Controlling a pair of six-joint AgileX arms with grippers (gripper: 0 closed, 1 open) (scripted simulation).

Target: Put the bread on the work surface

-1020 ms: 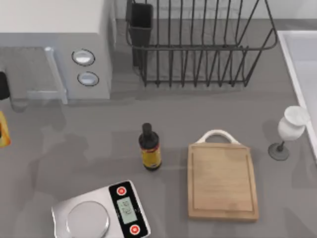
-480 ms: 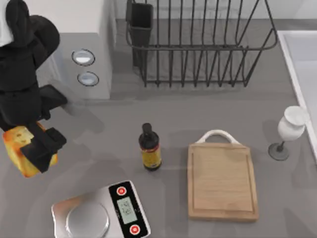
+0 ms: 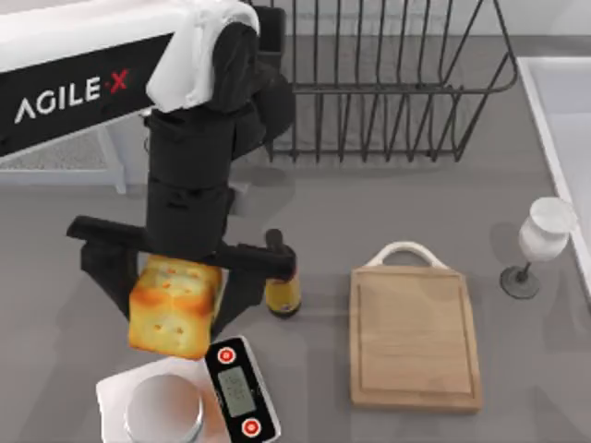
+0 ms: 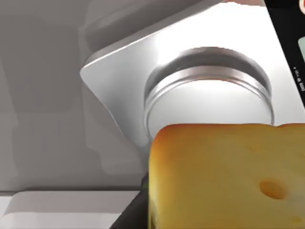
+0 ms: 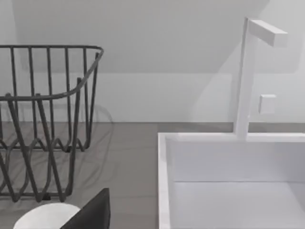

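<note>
Your left arm has swung in from the left edge toward the middle of the table since half a second ago, and it has brought the bread along. Look at the top view: the left gripper (image 3: 175, 300) is clamped on the small golden-yellow chunk of bread with brown toasted spots (image 3: 174, 307), one black finger on each side. The bread is up in the air, just over the 12 o'clock edge of the silver-and-black kitchen scale (image 3: 238, 392). In the left wrist view you see the bread (image 4: 228, 176) close up, with the round shiny plate of the scale (image 4: 209, 90) under it.

The dark bottle with a yellow label (image 3: 281, 286) stands just at 3 o'clock from the bread. The rectangular light-wood cutting board with a white loop handle (image 3: 413, 337) lies further at 3 o'clock, past the bottle, and nothing rests on it. A white wine glass (image 3: 538, 242) stands at 2 o'clock from the board. A black wire dish rack (image 3: 388, 83) sits at 12 o'clock.
</note>
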